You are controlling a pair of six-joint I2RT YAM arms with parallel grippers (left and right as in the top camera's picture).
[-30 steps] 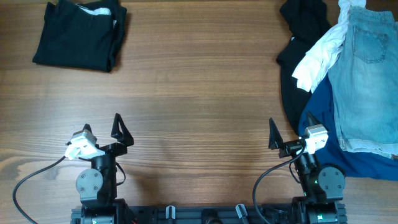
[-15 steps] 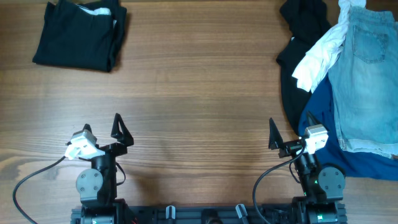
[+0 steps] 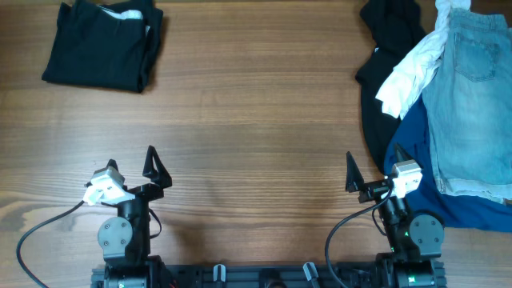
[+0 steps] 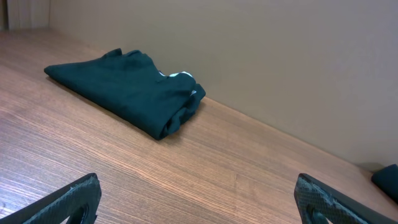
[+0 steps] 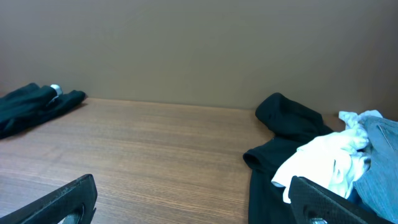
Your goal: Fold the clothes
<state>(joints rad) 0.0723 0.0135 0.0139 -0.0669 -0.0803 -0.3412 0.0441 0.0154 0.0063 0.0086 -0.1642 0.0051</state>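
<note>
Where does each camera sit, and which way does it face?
Overhead: above the table, looking straight down; left arm and right arm at bottom.
Left wrist: low on its arm, facing the folded black garment; open left end effector spans bottom corners.
Right wrist: low on its arm, facing the pile; open right end effector likewise.
Shared: all three show that garment.

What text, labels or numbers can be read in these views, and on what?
None can be read.
Folded black garment: a white patch at its collar, possibly a tag, is too small to read.
Denim shorts: no label or print shows.
White garment and blue fabric: plain, no markings.
</note>
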